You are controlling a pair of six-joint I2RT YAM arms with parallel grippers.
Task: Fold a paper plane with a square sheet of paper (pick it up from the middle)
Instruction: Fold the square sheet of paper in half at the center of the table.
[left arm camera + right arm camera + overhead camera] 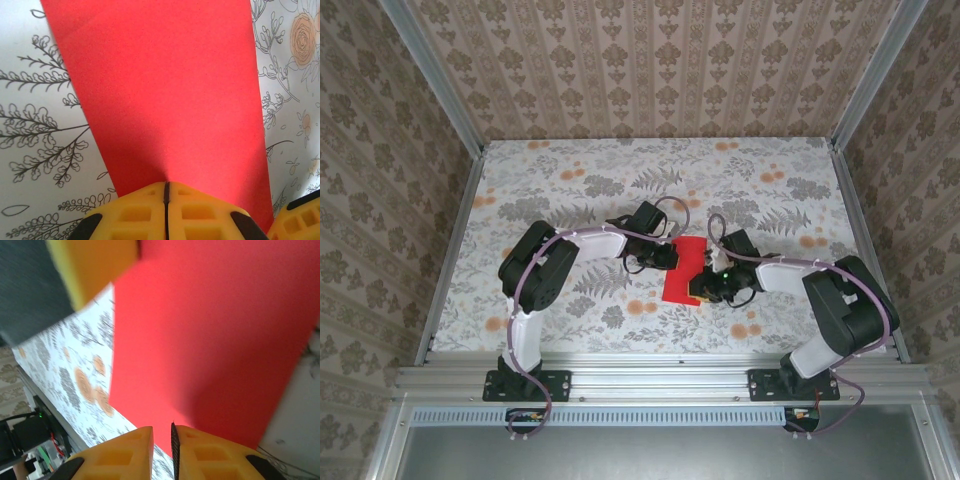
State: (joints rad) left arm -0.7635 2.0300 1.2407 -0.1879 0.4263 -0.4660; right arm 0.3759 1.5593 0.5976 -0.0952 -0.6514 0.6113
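A flower-printed table sits between patterned walls. The left arm and the right arm bend inward from the near edge and meet near the table's middle. Between them is the square sheet of paper, bright red, lying on the cloth. The left gripper has its yellow fingers pressed together, pressing down on the sheet. The right gripper has its fingers partly open, at the paper's edge.
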